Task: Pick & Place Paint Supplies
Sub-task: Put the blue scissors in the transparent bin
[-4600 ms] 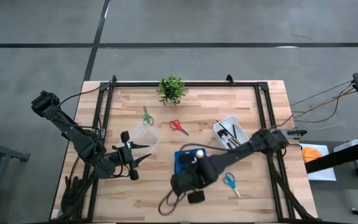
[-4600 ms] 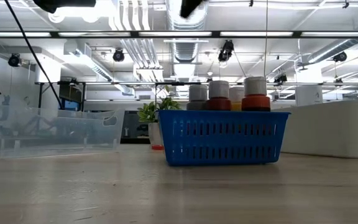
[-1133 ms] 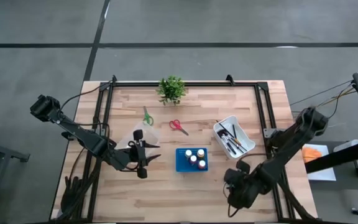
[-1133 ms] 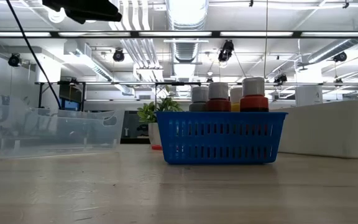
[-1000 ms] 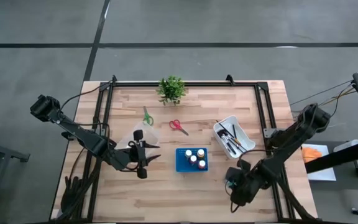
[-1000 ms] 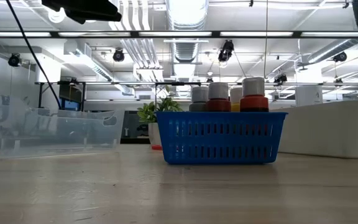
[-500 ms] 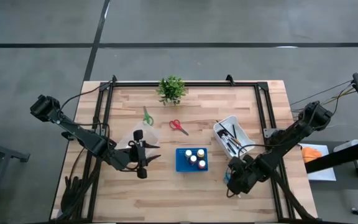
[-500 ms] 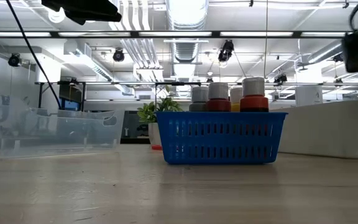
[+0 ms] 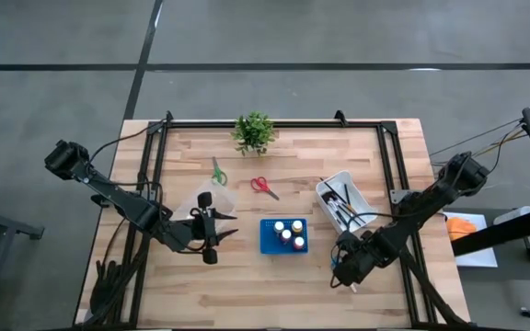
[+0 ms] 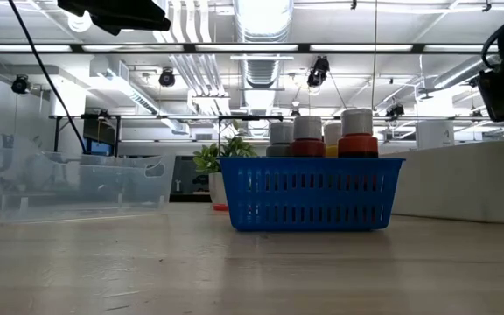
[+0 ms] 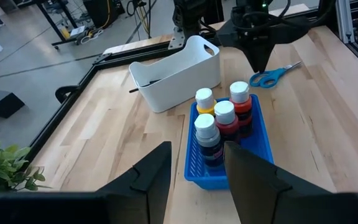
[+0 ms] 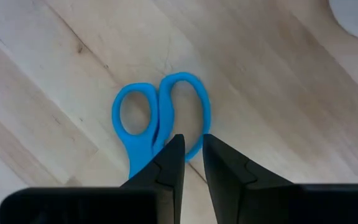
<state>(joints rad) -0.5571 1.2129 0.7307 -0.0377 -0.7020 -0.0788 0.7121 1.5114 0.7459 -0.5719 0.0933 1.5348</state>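
The right gripper (image 9: 345, 273) is low over the table (image 9: 247, 294), at the lower right of the high view. In its wrist view the blue scissors (image 12: 159, 124) lie flat on the wood, and the two fingers (image 12: 171, 165) stand close together, with only a narrow gap, just over the place where the two handle rings meet. I cannot tell if they already pinch the scissors or only frame them. I think this spot is chosen because it is the thinnest part.

The left gripper (image 9: 217, 230) waits beside the clear container (image 9: 212, 198), at the middle left of the high view, half open and with nothing in it.

The sorting explains the layout: four paint bottles (image 9: 288, 232) stand upright in the blue basket (image 9: 267, 241) at the centre, and brushes (image 9: 340, 200) lie in the white bin (image 9: 364, 213) to its upper right. The green scissors (image 9: 217, 172) and the red scissors (image 9: 264, 187) lie loose near the plant (image 9: 253, 131), still to be collected.
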